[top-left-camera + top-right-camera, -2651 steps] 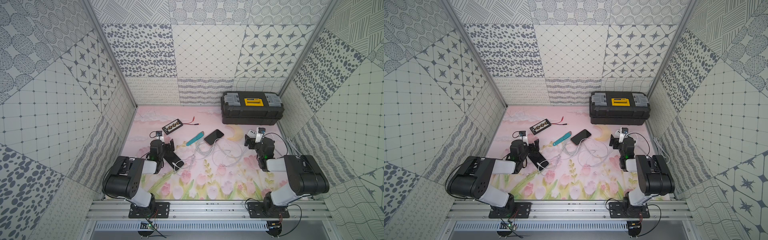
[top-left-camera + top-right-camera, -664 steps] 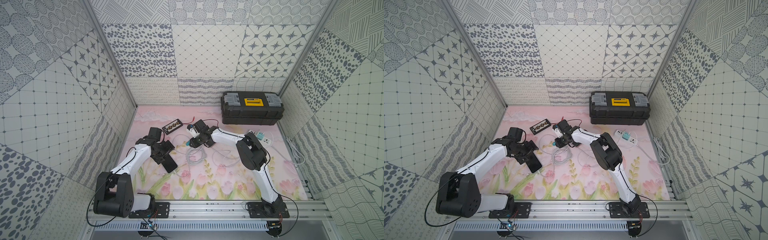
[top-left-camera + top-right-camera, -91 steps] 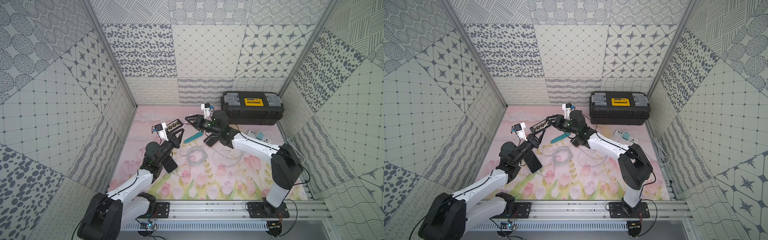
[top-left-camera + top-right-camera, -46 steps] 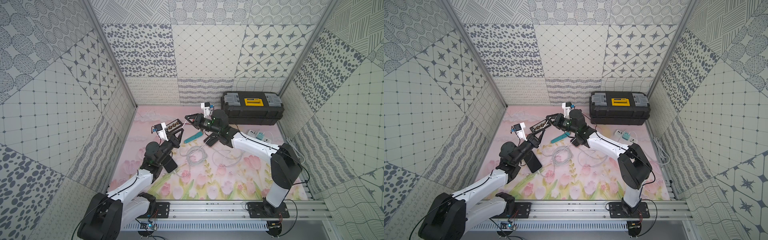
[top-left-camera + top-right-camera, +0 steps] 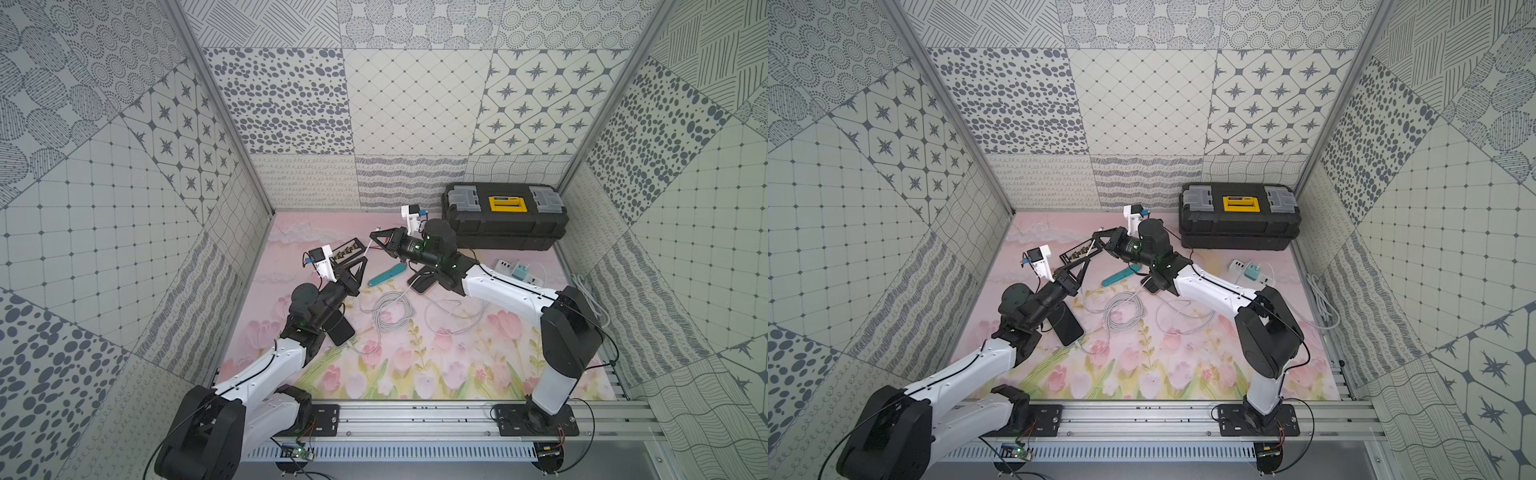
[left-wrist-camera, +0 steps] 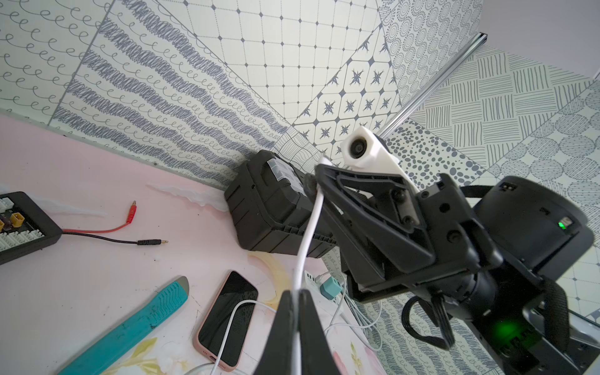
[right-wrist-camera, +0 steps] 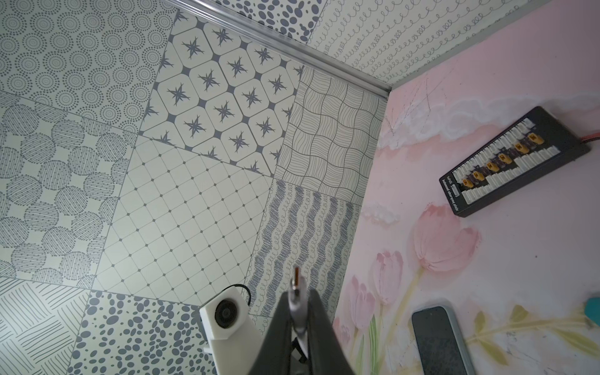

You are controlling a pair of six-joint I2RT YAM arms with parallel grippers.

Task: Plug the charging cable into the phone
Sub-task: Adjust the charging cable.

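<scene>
Pink mat carried the clutter; both arms were raised above its back half. Dark phone lay flat beside left arm. Pink-cased phone lay under right arm. Which phone was the target: hard to tell from here. Left gripper was clamped on white cable. Right gripper, still slightly open, had its fingers around plug, metal tip protruding. Reading: plug being secured for insertion, far from any port.
</scene>
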